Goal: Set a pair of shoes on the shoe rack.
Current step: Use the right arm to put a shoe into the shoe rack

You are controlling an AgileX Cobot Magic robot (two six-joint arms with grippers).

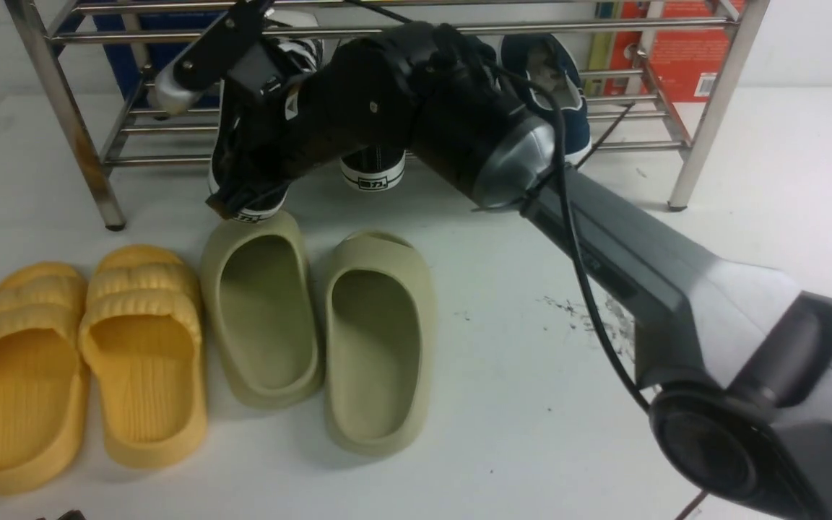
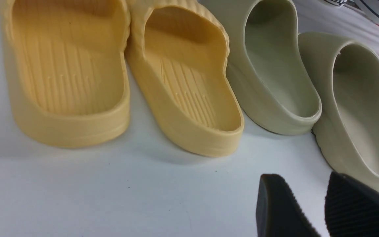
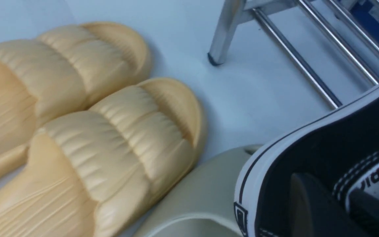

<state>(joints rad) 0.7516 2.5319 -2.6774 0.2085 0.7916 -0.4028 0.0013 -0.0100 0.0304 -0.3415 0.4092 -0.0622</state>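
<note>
Pinching one black sneaker (image 3: 308, 144) by its heel with the right gripper (image 3: 341, 210), jaws drawn narrow onto the heel wall, one finger seemingly inside the opening. Holding it tilted, toe raised ahead of the gripper toward the shoe rack (image 1: 708, 123), heel low and directly over the toe of the olive slipper (image 1: 261, 310) beneath the gripper; cannot tell whether the toe already touches the bars. Showing the other sneaker (image 1: 373, 173) just to the right of the gripper, apparently lying on the lowest shelf with its heel poking out past the front bar, and a navy slip-on (image 1: 549, 87) farther right on the same rack. Leaving the yellow slippers (image 1: 84, 361) below and left of the gripper, well apart from the held shoe. Resting the left gripper (image 2: 304, 197) low over the table (image 2: 77, 197), fingers moderately apart with nothing between them. Judging the placement about half done: one shoe shelved, one in hand. Risking, from here, a snag of the white sole on the front bar if pushed forward too flat; a twist in the thin heel grip under the shoe's own weight, dropping it onto the slipper below; a nudge of the shelved mate off its bars if swung rightward; a toe slipping between the parallel bars on too early a release.
</note>
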